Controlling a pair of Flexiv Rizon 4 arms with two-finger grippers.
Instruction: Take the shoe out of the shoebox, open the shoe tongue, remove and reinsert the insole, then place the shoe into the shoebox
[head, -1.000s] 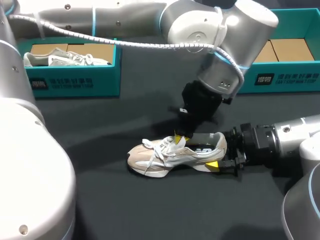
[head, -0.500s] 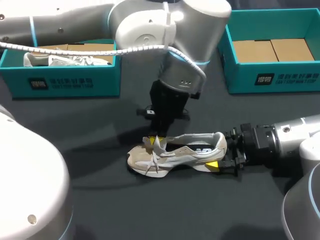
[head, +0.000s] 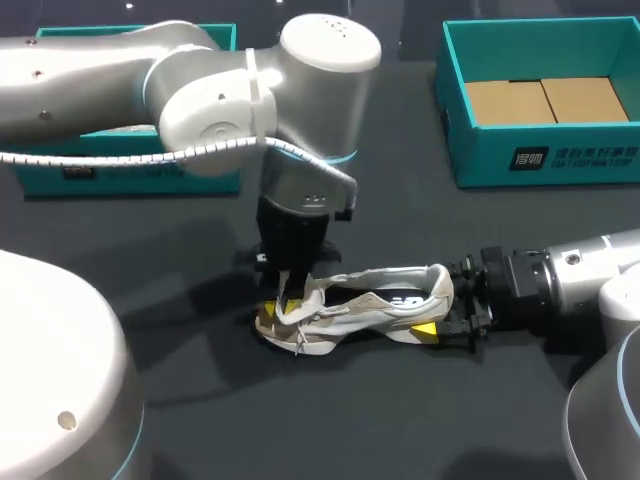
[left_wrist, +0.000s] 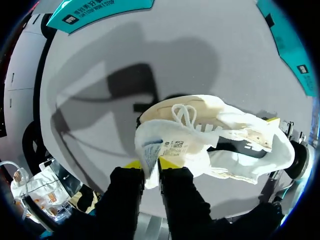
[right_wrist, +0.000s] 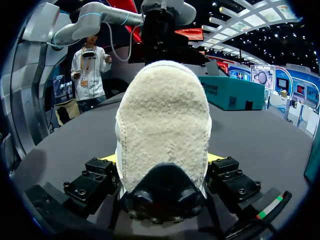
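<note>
In the head view the left arm (head: 200, 90) has swept from above the shoe's middle a second ago toward its toe end, drawing the tongue (head: 300, 297) with it, so the flap now stands pulled forward over the laces and the mouth of the shoe (head: 390, 300) lies open; the right arm (head: 570, 285) has not stirred and its jaws hold the heel as before; I judge the tongue-opening step all but done and the insole next, though the insole itself is too dark to make out; the shoe rests sole-down on the table (head: 200, 420), well apart from the open shoebox (head: 560, 160) at the far right, its long axis running across the table, toe toward my left and heel toward my right. In the left wrist view the left jaws are nearly closed, the yellow fingertips (left_wrist: 172, 163) pinching the tongue (left_wrist: 157, 147) from both sides, label side showing; beyond it the shoe (left_wrist: 235, 125) stretches away from the jaws, toe and laces (left_wrist: 182, 112) nearest, heel farthest. In the right wrist view the heel of the shoe (right_wrist: 165, 135) fills the space between the right jaws, which stand wide yet press it from either side, one finger (right_wrist: 92, 185) against each flank; the shoe points straight ahead of them, toe hidden behind the heel.
</note>
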